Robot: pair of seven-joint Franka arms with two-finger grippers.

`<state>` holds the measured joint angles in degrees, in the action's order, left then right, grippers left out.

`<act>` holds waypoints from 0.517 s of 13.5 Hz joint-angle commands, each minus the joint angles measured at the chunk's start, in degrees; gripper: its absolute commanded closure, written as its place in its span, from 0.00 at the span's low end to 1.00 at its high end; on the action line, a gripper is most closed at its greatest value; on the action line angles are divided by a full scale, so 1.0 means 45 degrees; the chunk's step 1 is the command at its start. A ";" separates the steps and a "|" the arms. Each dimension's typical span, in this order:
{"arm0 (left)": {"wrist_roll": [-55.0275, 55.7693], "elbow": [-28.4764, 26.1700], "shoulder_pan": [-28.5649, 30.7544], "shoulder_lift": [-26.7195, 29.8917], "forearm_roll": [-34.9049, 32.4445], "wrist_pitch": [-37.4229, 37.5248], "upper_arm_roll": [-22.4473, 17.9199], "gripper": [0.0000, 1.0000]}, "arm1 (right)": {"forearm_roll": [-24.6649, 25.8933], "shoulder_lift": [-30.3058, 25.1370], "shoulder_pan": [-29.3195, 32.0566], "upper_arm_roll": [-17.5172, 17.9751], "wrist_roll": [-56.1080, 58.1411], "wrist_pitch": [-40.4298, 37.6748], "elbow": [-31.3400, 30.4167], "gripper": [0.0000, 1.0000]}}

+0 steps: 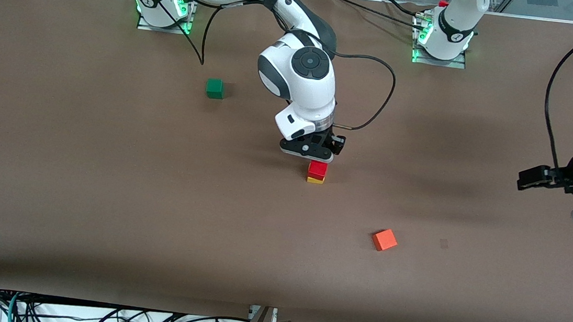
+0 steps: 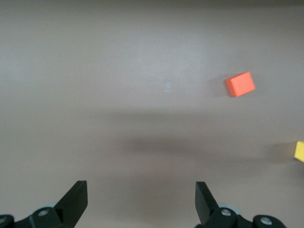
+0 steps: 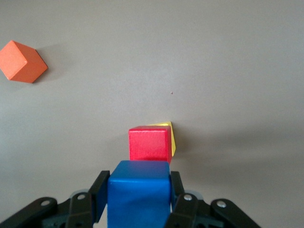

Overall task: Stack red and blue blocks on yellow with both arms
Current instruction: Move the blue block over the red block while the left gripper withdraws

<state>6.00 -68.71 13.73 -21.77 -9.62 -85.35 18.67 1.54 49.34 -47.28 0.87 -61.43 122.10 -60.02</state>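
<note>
The red block [image 1: 318, 169] sits on the yellow cube [image 1: 315, 180] at the table's middle. My right gripper [image 1: 315, 158] hangs just above this stack. In the right wrist view it [image 3: 137, 184] is shut on the blue block [image 3: 138, 192], with the red block [image 3: 148, 143] and an edge of the yellow cube [image 3: 170, 137] below it. The blue block is hidden in the front view. My left gripper [image 1: 527, 180] waits, open and empty, above the left arm's end of the table; its fingers stand wide apart in the left wrist view [image 2: 141, 192].
An orange cube [image 1: 384, 239] lies nearer the front camera than the stack, toward the left arm's end; it also shows in both wrist views [image 2: 240, 84] [image 3: 22, 61]. A green cube [image 1: 214, 88] lies toward the right arm's base. Black cables trail from both arms.
</note>
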 commanded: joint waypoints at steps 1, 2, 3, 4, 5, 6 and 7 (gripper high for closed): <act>-0.0649 -0.1388 -0.1657 0.1398 0.1584 0.0003 -0.2709 0.00 | 0.0787 0.0285 -0.0177 -0.0135 -0.0062 0.0092 0.0603 0.64; -0.0688 -0.1700 -0.2381 0.1575 0.2114 0.0003 -0.3747 0.00 | 0.0867 0.0401 -0.0178 -0.0135 -0.0003 0.0345 0.0603 0.64; -0.0727 -0.2031 -0.2659 0.1847 0.2216 -0.0075 -0.3989 0.00 | 0.0868 0.0460 -0.0158 -0.0135 0.0056 0.0676 0.0603 0.63; -0.0727 -0.2402 -0.2662 0.2082 0.2217 -0.0230 -0.4011 0.00 | 0.0888 0.0538 -0.0158 -0.0135 0.0134 0.0795 0.0603 0.63; -0.0727 -0.3005 -0.2662 0.2452 0.2217 -0.0599 -0.3992 0.00 | 0.1062 0.0577 -0.0177 -0.0135 0.0309 0.0816 0.0603 0.62; -0.0689 -0.3727 -0.2720 0.2900 0.2217 -0.0989 -0.4011 0.00 | 0.1276 0.0597 -0.0178 -0.0135 0.0349 0.0816 0.0584 0.62; -0.0630 -0.4005 -0.2797 0.2982 0.2217 -0.1109 -0.3992 0.00 | 0.1414 0.0636 -0.0197 -0.0116 0.0350 0.0816 0.0583 0.62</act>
<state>3.90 -79.71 2.31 -12.96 -0.87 -87.34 1.80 6.24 50.69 -47.51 0.80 -60.38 125.71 -59.93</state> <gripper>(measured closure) 0.000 0.445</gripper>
